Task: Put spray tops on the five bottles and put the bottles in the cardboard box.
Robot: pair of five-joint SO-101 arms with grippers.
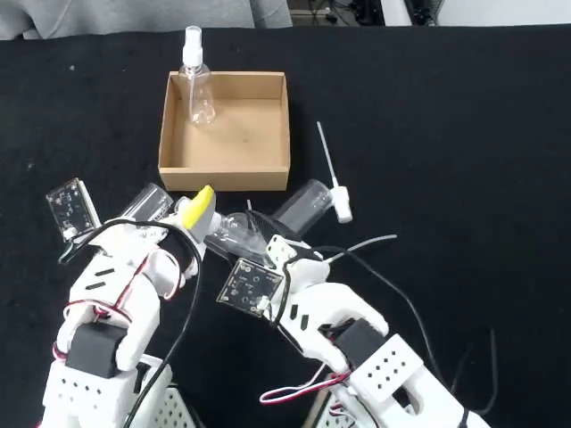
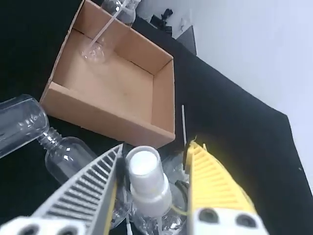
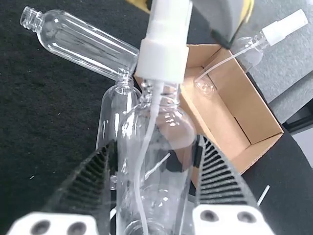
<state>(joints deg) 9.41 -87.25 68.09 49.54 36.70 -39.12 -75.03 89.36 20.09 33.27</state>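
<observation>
The left pincer (image 2: 156, 149) is part open round a white top (image 2: 145, 174). The right pincer (image 3: 154, 147) is closed round a clear bottle (image 3: 164, 125), just in front of the box (image 1: 223, 174). The top sits on that bottle's neck. A capped bottle (image 1: 198, 89) is in the box's far corner
</observation>
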